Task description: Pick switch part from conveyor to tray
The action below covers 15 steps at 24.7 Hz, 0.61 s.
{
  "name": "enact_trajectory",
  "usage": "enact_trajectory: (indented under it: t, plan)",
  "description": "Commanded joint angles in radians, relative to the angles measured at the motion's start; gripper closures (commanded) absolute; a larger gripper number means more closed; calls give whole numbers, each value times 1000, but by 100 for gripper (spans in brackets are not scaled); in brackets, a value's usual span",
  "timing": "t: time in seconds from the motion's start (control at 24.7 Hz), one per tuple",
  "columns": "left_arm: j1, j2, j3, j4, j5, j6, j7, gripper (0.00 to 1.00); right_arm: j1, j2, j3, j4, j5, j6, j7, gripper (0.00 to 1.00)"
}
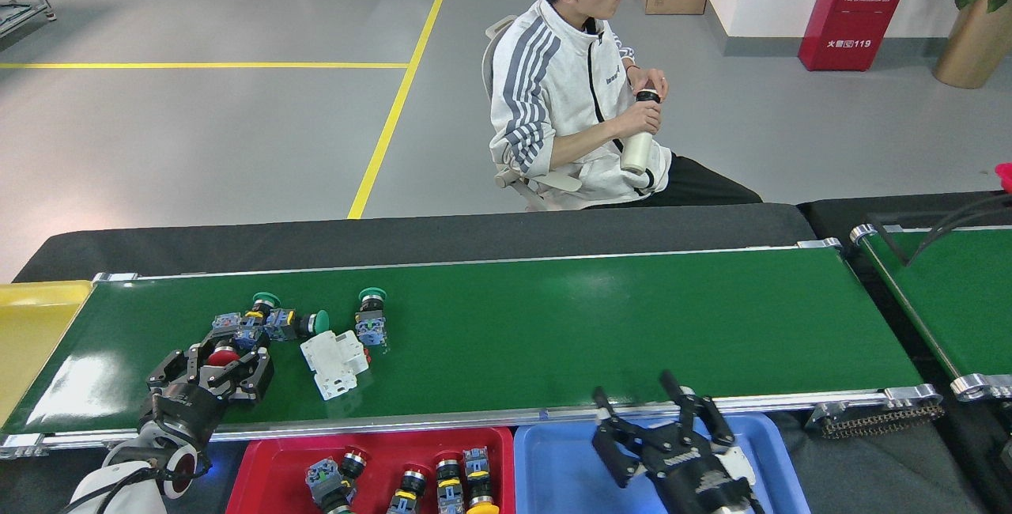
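Observation:
The conveyor point(601, 324) carries a cluster of switch parts at its left end. One has a red cap point(223, 356); three have green caps point(266, 300) point(317, 322) point(371, 310). My left gripper point(212, 372) is open low on the belt, its fingers standing on either side of the red-capped switch part. My right gripper point(656, 419) is open and empty above the blue tray point(553, 470). The red tray point(269, 466) in front of the belt holds several switch parts point(447, 482).
A white breaker block point(334, 352) lies on the belt right of the cluster. A yellow bin point(32, 324) sits at the left end. A second green belt point(949, 292) is at the right. A person point(569, 103) sits behind the conveyor with a bottle.

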Motion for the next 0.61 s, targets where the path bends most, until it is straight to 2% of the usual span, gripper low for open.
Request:
enact_trajectory:
  t: [0.0, 0.16, 0.24, 0.32, 0.57]
  plan:
    - [-16, 29, 15, -12, 53, -26, 4, 92, 11, -6, -70, -18, -3, 0, -47, 0]
    - [11, 84, 18, -25, 161, -117, -5, 92, 11, -6, -195, -22, -6, 0, -50, 0]
    - [44, 90, 21, -74, 188, -192, -5, 92, 9, -17, -231, -22, -6, 0, -50, 0]
    - [105, 87, 25, -180, 199, -272, -5, 92, 9, -35, -244, -22, -8, 0, -50, 0]
    - [332, 72, 13, -588, 233, -382, -19, 91, 11, -65, -245, -22, -8, 0, -50, 0]
